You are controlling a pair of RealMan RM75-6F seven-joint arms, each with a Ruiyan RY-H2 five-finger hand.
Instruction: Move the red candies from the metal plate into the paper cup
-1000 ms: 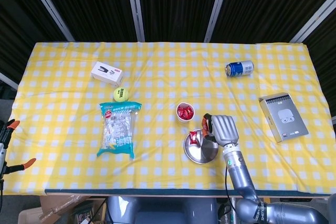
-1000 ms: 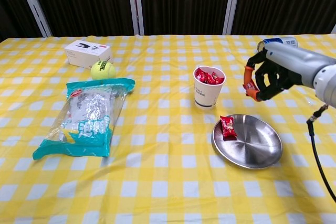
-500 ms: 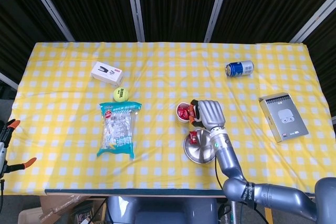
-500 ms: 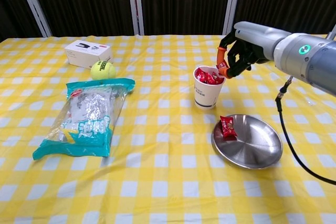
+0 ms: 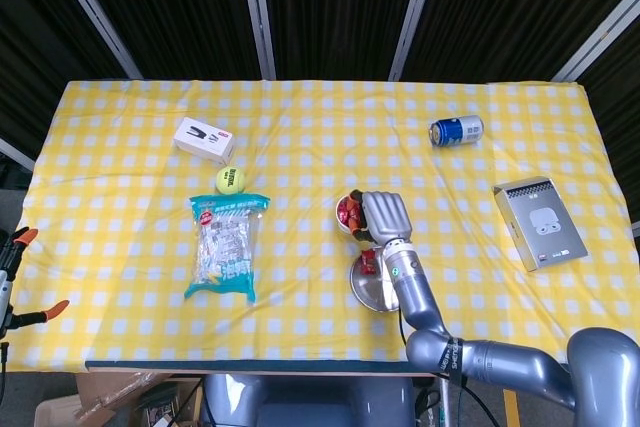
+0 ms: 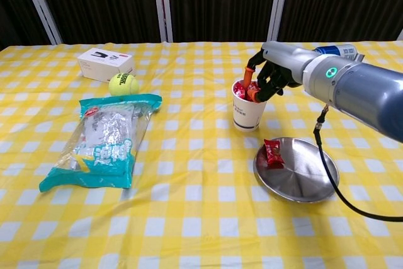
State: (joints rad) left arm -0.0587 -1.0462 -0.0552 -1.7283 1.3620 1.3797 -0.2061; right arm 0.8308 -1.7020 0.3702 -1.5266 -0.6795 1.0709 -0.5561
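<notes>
right hand [image 6: 264,79]: over white paper cup [image 6: 249,113], fingertips at rim; whether it holds a candy, can't tell
cup: red candies inside, mid-tabletop
round metal plate [image 6: 302,177]: just beside cup, one red wrapped candy [image 6: 272,153] left
left side: green tennis ball [image 6: 123,84], teal snack bag [image 6: 104,140]

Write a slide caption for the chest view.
Right hand over the candy-filled cup; one candy left on the plate.

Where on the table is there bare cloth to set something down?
Bare cloth: the stretch between the soda can and the white box, and the near strip before the snack bag and metal plate. Crowded: the paper cup, where the right hand hovers.
</notes>
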